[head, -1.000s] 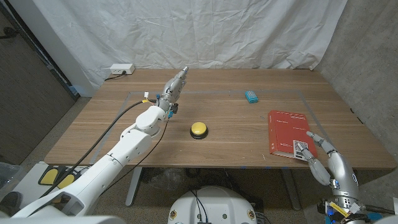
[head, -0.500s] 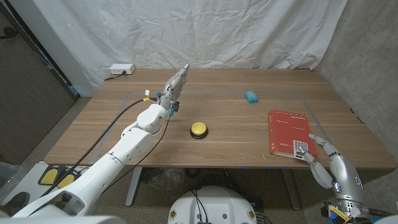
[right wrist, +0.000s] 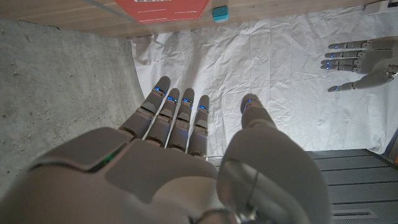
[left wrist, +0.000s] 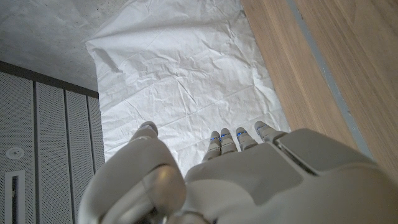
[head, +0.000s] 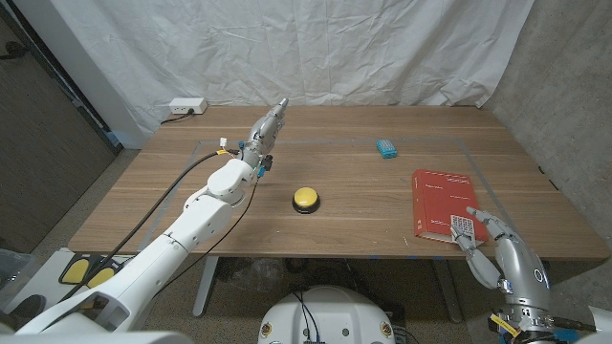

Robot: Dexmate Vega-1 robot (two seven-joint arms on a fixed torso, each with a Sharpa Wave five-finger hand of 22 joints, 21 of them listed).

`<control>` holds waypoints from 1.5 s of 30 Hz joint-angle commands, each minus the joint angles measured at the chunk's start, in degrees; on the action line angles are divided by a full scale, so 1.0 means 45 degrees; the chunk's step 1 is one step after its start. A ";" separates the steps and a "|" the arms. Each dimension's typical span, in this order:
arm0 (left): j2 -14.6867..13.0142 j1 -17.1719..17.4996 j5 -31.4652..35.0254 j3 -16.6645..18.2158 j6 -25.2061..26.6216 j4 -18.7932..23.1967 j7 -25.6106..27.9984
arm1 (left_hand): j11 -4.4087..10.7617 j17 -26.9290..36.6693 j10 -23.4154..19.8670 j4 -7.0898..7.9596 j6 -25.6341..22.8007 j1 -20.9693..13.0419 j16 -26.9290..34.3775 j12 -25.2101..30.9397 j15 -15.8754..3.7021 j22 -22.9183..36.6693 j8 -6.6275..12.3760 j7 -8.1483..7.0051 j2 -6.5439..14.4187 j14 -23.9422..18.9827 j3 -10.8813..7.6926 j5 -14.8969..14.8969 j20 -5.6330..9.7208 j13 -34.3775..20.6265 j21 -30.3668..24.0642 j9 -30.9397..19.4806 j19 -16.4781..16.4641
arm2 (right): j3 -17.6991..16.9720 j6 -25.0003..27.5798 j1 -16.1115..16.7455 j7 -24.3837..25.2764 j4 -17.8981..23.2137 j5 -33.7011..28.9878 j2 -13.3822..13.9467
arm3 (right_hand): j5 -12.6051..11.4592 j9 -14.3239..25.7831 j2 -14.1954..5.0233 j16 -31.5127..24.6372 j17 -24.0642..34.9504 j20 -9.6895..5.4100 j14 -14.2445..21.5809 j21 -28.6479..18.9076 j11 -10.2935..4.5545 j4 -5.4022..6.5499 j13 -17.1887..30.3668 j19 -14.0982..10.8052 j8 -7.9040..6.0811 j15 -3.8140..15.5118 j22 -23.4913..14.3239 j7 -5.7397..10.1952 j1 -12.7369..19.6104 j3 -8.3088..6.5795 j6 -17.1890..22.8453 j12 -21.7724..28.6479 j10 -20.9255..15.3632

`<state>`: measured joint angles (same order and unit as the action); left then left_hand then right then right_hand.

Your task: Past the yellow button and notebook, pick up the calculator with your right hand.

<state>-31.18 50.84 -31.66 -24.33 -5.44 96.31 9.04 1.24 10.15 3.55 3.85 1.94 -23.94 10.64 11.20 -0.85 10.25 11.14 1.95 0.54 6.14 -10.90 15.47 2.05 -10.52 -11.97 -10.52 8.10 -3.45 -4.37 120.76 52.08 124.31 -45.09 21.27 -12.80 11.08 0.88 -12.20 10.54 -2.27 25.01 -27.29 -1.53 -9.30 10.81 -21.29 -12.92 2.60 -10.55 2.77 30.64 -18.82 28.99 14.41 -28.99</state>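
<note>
The small teal calculator (head: 386,147) lies at the back right of the table, and shows small and turquoise in the right wrist view too (right wrist: 220,13). A yellow button (head: 305,199) sits mid-table. The red notebook (head: 444,204) lies flat at the right front, between my right hand and the calculator. My right hand (head: 492,252) hovers at the table's front right edge, fingers apart and holding nothing, its fingertips by the notebook's near corner. My left hand (head: 268,127) is stretched out over the back middle of the table, fingers straight, holding nothing.
A white power strip (head: 187,106) lies at the back left corner. A white sheet (head: 335,48) hangs behind the table. A concrete wall (head: 574,86) stands close on the right. Grey tape (head: 335,143) outlines a rectangle on the tabletop.
My right hand has sunk a little toward the front edge and edged left; its fingertips are now near the notebook's near corner. The left arm has not moved.
</note>
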 commanded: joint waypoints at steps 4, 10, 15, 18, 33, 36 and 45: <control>-0.0068 0.0093 0.0081 -0.0012 -0.0027 0.0245 0.0049 | 0.0093 0.0034 0.0050 0.0041 0.0026 -0.0090 -0.0012 0.0031 0.0047 0.0044 0.0016 -0.0052 0.0023 0.0075 0.0078 -0.0039 0.0780 -0.0026 0.0072 -0.0048 0.0101 | 0.0621 0.1671 0.0205 0.0857 0.0004 -0.0600 0.0964 | -0.0128 0.0055 0.0096 -0.0122 0.0092 -0.0838 0.0358 0.0075 -0.0388 -0.0004 0.0081 -0.0312 0.0063 0.0958 -0.0017 0.0477 0.0325 -0.0110 0.0048 0.0067 -0.0080; -0.0085 0.0051 0.0099 -0.0003 -0.0052 0.0282 0.0003 | 0.0082 0.0035 0.0042 0.0043 0.0003 -0.0094 -0.0006 0.0036 0.0017 0.0046 0.0025 -0.0057 0.0035 0.0062 0.0085 -0.0045 0.0766 -0.0026 0.0069 -0.0048 0.0095 | 0.0909 0.2190 0.0099 0.1296 -0.0131 -0.0767 0.1238 | -0.0190 0.0066 0.0184 -0.0103 0.0101 -0.0937 0.0399 0.0103 -0.0482 -0.0077 0.0102 -0.0375 0.0075 0.1114 -0.0012 0.0620 0.0549 -0.0165 0.0048 0.0066 -0.0088; -0.0089 -0.0004 0.0161 -0.0002 -0.0015 0.0355 0.0059 | 0.0082 0.0036 0.0026 0.0044 -0.0002 -0.0095 -0.0003 0.0043 0.0008 0.0047 0.0027 -0.0071 0.0043 0.0055 0.0092 -0.0049 0.0766 -0.0026 0.0066 -0.0048 0.0090 | 0.1222 0.2904 0.0001 0.1593 -0.0196 -0.1112 0.1433 | -0.0239 0.0075 0.0253 -0.0081 0.0107 -0.0987 0.0399 0.0133 -0.0492 -0.0120 0.0118 -0.0392 0.0089 0.1146 -0.0009 0.0705 0.0711 -0.0202 0.0029 0.0049 -0.0050; -0.0099 -0.0022 0.0206 -0.0006 -0.0027 0.0410 0.0067 | 0.0073 0.0037 0.0007 0.0045 -0.0006 -0.0097 0.0000 0.0051 0.0009 0.0048 0.0029 -0.0071 0.0049 0.0049 0.0097 -0.0053 0.0758 -0.0027 0.0065 -0.0049 0.0090 | 0.1430 0.3292 -0.0077 0.1788 -0.0244 -0.1235 0.1553 | -0.0264 0.0079 0.0271 -0.0071 0.0112 -0.1020 0.0394 0.0144 -0.0534 -0.0131 0.0125 -0.0409 0.0099 0.1177 -0.0008 0.0763 0.0788 -0.0225 0.0008 0.0047 -0.0045; 0.0026 -0.0141 0.0241 -0.0133 -0.0080 0.0371 -0.0059 | 0.0100 0.0041 0.0033 0.0054 -0.0002 -0.0099 -0.0006 0.0041 0.0024 0.0052 0.0025 -0.0070 0.0077 0.0068 0.0130 -0.0071 0.0711 -0.0028 0.0075 -0.0050 0.0122 | 0.1959 0.4851 -0.0073 0.1712 -0.0046 -0.1122 0.2276 | -0.0372 0.0100 0.0333 -0.0025 0.0145 -0.1076 0.0356 0.0212 -0.0522 -0.0129 0.0157 -0.0438 0.0160 0.1261 -0.0008 0.0821 0.1094 -0.0319 -0.0125 0.0006 0.0059; 0.0030 -0.0183 0.0224 -0.0159 -0.0064 0.0358 -0.0127 | 0.0095 0.0042 0.0038 0.0056 0.0005 -0.0099 -0.0008 0.0040 0.0030 0.0053 0.0023 -0.0073 0.0083 0.0075 0.0137 -0.0075 0.0709 -0.0028 0.0073 -0.0050 0.0120 | 0.2058 0.5171 -0.0057 0.1651 0.0015 -0.1173 0.2436 | -0.0413 0.0106 0.0327 -0.0014 0.0154 -0.1073 0.0346 0.0237 -0.0594 -0.0141 0.0169 -0.0436 0.0184 0.1257 -0.0008 0.0847 0.1226 -0.0368 -0.0190 -0.0026 0.0148; 0.0044 -0.0191 0.0340 -0.0156 -0.0071 0.0513 0.0000 | 0.0114 0.0044 0.0067 0.0060 0.0022 -0.0100 -0.0016 0.0030 0.0040 0.0055 0.0017 -0.0078 0.0095 0.0105 0.0157 -0.0083 0.0686 -0.0029 0.0078 -0.0050 0.0138 | 0.2513 0.6347 -0.0209 0.1624 0.0024 -0.1413 0.2654 | -0.0609 0.0133 0.0254 0.0062 0.0170 -0.1123 0.0250 0.0363 -0.0703 -0.0251 0.0220 -0.0401 0.0268 0.1333 -0.0009 0.0941 0.2113 -0.0697 -0.0467 -0.0092 0.0366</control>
<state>-31.21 50.26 -30.60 -24.82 -5.69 98.04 8.73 1.24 10.28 3.55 4.12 1.72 -23.94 10.64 11.20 -0.85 10.25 11.14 1.73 0.54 6.14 -10.32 15.26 2.05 -10.52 -11.64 -10.52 8.10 5.48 16.79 120.46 59.70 124.13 -50.13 31.52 -15.07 11.46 1.81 -12.07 11.07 -2.56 26.21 -25.84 -4.71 -10.36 11.61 -22.57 -12.03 2.65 -10.40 6.99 39.01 -21.46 27.56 14.18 -27.82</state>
